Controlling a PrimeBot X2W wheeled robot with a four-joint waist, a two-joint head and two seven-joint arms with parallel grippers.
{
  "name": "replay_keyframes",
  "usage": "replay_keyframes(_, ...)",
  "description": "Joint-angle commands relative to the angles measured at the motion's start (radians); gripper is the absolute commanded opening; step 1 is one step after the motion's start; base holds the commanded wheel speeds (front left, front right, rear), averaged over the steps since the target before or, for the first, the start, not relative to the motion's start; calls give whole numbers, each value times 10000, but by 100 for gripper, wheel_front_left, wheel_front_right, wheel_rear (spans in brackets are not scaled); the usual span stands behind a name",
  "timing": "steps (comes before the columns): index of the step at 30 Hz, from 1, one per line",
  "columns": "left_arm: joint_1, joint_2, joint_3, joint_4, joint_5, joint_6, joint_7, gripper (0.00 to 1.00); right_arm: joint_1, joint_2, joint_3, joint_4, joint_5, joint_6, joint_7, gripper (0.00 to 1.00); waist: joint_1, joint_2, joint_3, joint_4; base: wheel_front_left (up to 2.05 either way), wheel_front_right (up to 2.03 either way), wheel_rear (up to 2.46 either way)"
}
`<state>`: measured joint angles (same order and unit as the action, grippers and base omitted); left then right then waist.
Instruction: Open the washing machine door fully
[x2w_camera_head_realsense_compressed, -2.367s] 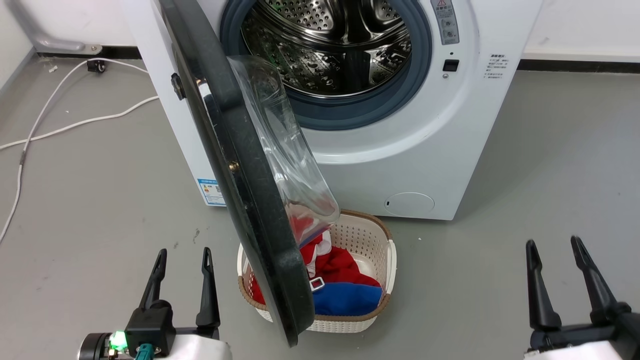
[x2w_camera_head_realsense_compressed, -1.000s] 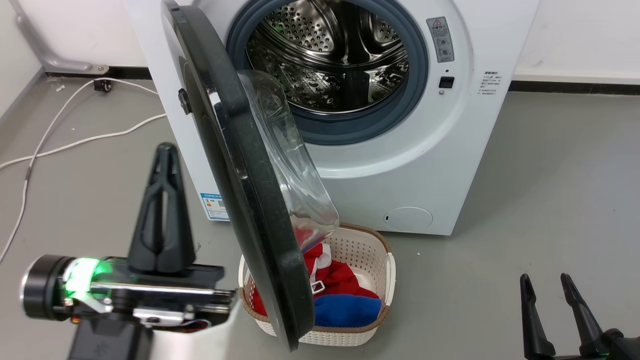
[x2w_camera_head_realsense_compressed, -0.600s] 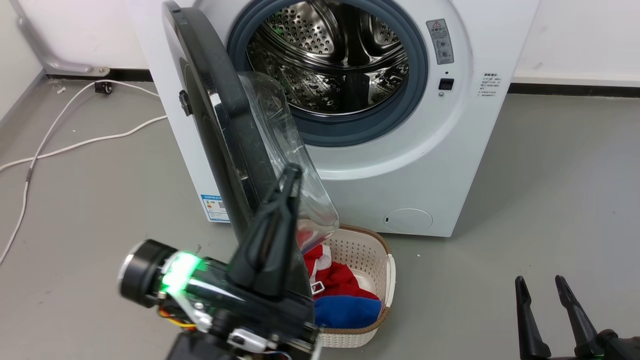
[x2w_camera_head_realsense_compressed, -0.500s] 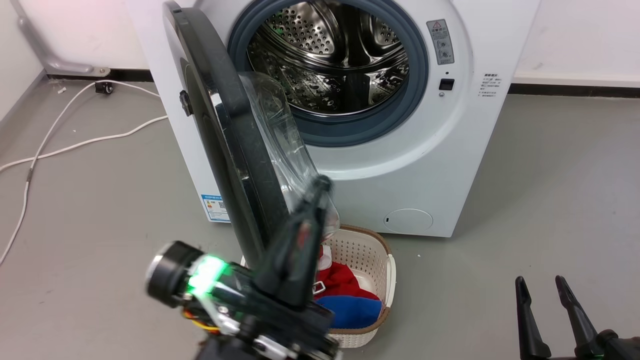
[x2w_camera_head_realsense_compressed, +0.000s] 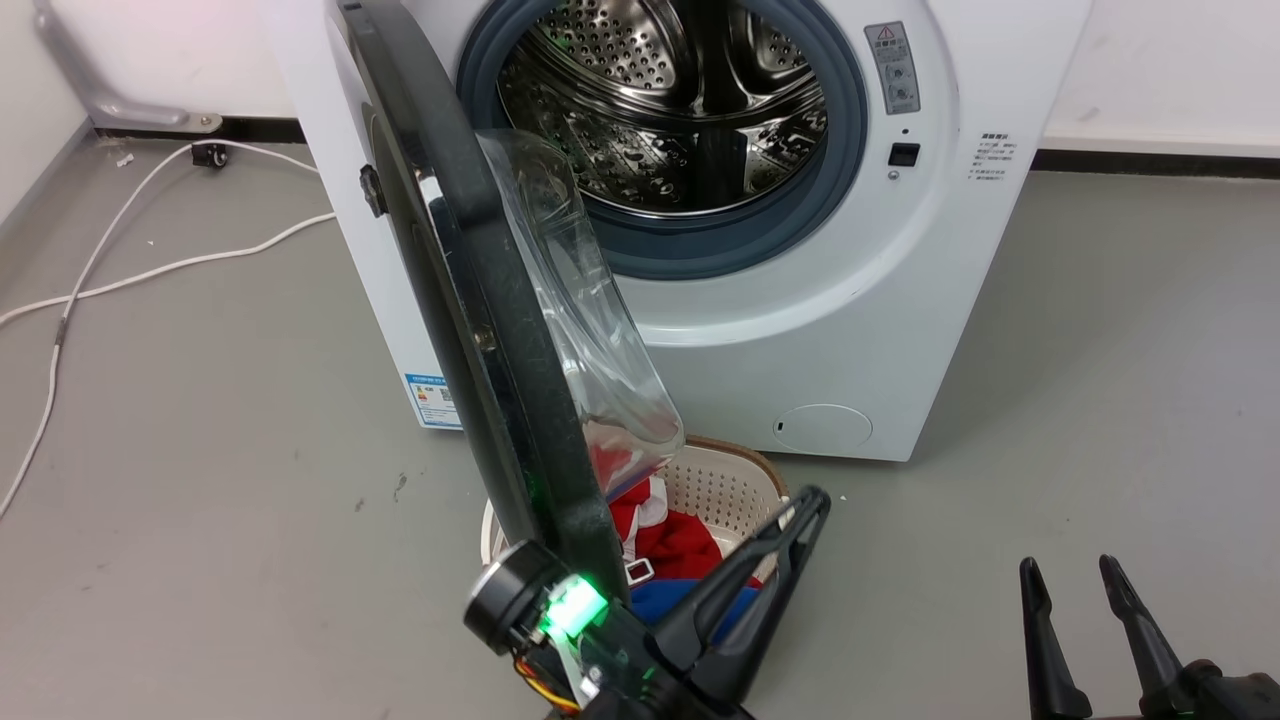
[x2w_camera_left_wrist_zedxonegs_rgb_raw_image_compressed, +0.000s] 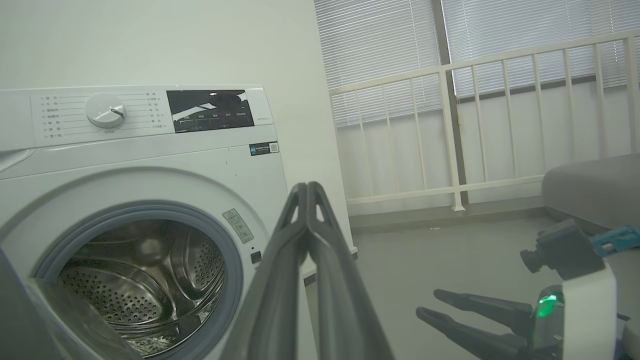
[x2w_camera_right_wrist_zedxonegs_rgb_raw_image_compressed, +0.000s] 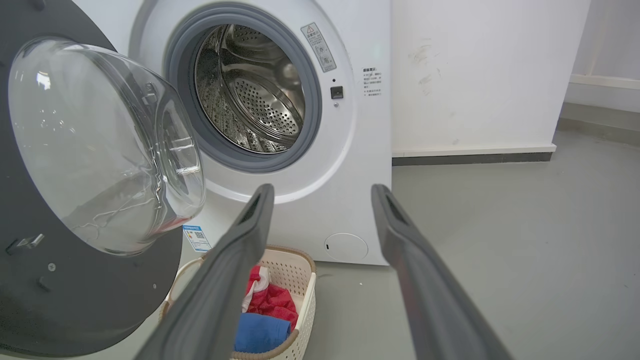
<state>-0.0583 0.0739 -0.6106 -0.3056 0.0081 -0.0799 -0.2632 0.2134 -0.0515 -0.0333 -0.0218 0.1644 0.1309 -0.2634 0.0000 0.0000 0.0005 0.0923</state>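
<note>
washing machine door stood half open, seemingly untouched | left gripper fingers together | right gripper fingers apart | full swing left to do

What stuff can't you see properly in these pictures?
Head view: the washing machine door and the left gripper cover part of the basket, so some of the clothes are hidden.
Head view: the door's top is cut off by the top edge.
Head view: the print on the warning label is too small to read.
Left wrist view: the words around the dial are too small to read.
</note>
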Motion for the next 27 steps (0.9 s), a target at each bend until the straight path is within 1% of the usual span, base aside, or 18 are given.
replay_keyframes(1, 146, 48, -71, 134, -63, -67, -24, 0, -75, 24, 5, 37, -31, -2, -18, 100, 0, 0, 34, 0, 0, 0, 0)
replay_keyframes(6, 422, 145, -331, 811, -294, -146, -24, 0, -166, 24, -12, 50, -55, -2, -18, 100, 0, 0, 201, 38, 0, 0, 0)
replay_keyframes(10, 571, 204, -284, 1384, -382, -71, -24, 0, -226, 24, -14, 72, -103, -2, -18, 100, 0, 0, 313, 68, 0, 0, 0)
replay_keyframes(17, 737, 263, 185, 2435, -555, 177, -25, 0, -365, 24, 3, 109, -160, -2, -18, 100, 0, 0, 513, 109, 0, 0, 0)
replay_keyframes(23, 800, 221, 709, 3053, -720, 451, -25, 0, -408, 24, -21, 192, -191, -2, -18, 100, 0, 0, 570, 172, 0, 0, 0)
replay_keyframes(27, 774, 199, 1068, 3299, -817, 533, -25, 0, -368, 26, 8, 250, -144, -2, -18, 100, 0, 0, 559, 297, 0, 0, 0)
